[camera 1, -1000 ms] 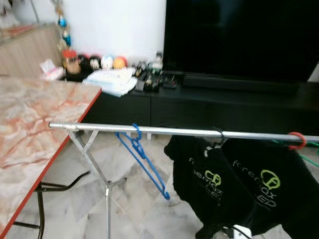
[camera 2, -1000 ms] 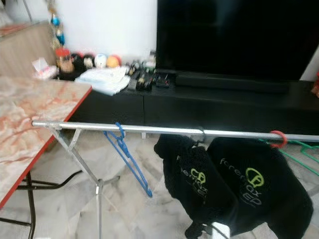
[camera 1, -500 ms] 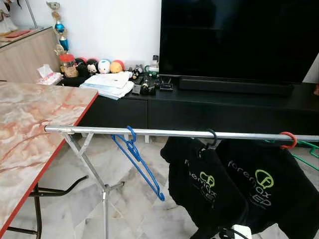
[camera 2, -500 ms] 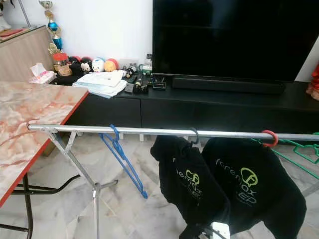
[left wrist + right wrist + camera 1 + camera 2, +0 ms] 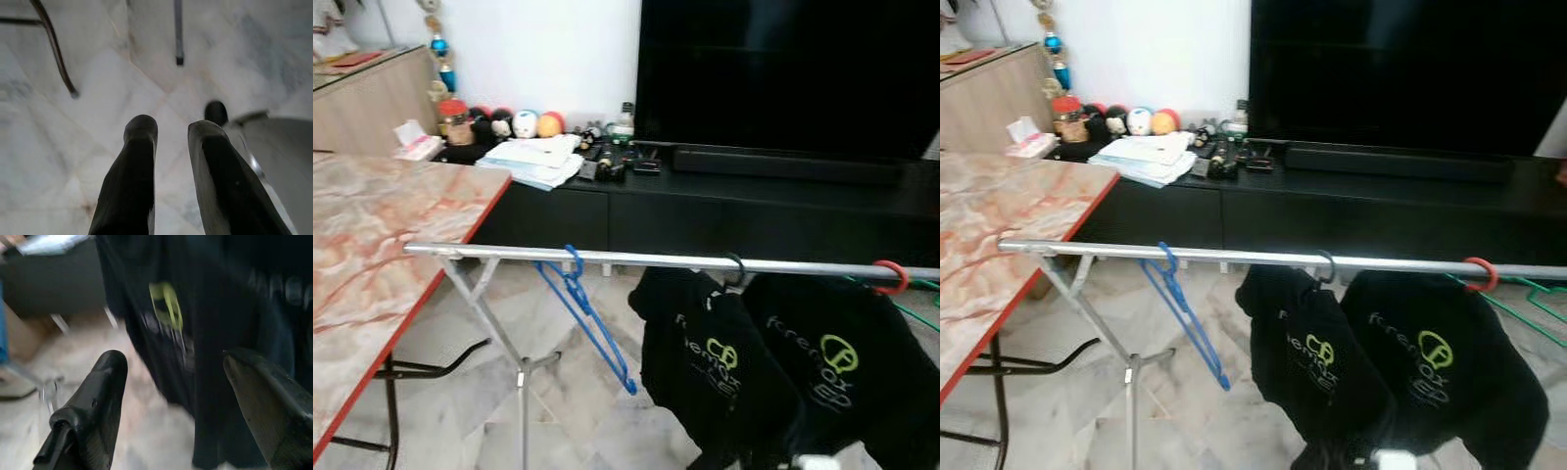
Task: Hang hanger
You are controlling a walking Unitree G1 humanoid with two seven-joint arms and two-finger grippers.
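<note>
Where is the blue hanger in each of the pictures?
Left eye view: the blue hanger hangs empty on the silver rail, left of the black shirts.
Right eye view: the same hanger, left of middle, hooked on the rail.
Left wrist view: not in it.
Right wrist view: too blurred to tell.
Shared landmark: the silver rail in both eye views.

We saw a silver rail (image 5: 646,260) carrying a blue hanger (image 5: 587,313), two black shirts (image 5: 783,377) and a red hook (image 5: 891,277), with the shirts just ahead of the spread right gripper (image 5: 176,382). Below the left gripper (image 5: 171,134) lay pale marble floor (image 5: 88,122).
</note>
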